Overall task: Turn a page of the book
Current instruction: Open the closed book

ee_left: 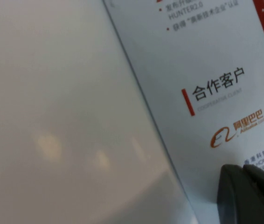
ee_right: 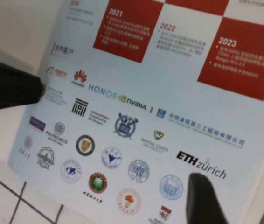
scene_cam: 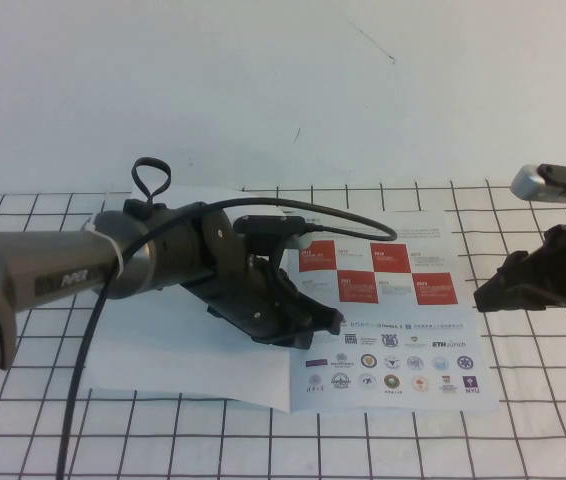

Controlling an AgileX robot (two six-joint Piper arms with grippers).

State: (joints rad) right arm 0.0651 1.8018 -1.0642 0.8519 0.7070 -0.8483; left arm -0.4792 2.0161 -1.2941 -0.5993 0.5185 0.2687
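The book lies open on the gridded table, with a blank white sheet on the left. The page with the red-and-white checker and logo rows lies flat on the right. My left gripper is shut, and its tips rest on the page's inner edge near the spine, beside the logos. My right gripper hovers just off the page's right edge. It is open and empty. The left gripper's dark fingers also show in the right wrist view.
The white tabletop with black grid lines extends around the book. A plain white wall stands behind. The left arm's black cable loops over the book's top part.
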